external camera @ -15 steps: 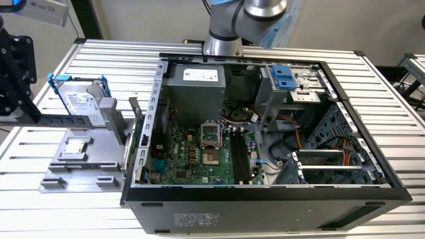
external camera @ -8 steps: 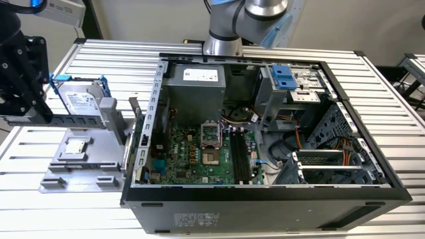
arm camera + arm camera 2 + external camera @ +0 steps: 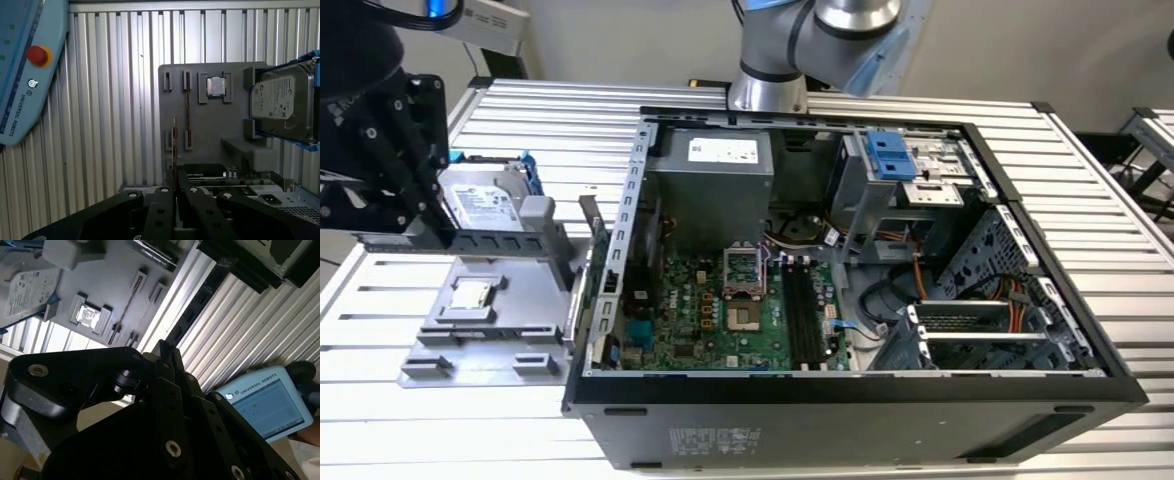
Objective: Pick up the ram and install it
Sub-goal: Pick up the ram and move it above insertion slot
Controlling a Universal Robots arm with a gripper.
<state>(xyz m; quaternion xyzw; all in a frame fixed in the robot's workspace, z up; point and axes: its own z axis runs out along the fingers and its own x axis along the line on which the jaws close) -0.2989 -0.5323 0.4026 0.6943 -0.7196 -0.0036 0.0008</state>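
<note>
The ram, a thin dark circuit-board stick [image 3: 173, 145], was pinched edge-on between the narrow black fingers [image 3: 162, 200], apart from the grey slotted holder [image 3: 210, 130], likely for carrying.

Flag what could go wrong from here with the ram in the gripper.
1. The gripper appears shut on just one edge of the thin dark ram stick; it could tilt or slip in transit.
2. The open computer case's metal side wall stands between the gripper and the long black memory slots; a low path could clip it.
3. Some loose cables lie near one end of the slots and could snag.
</note>
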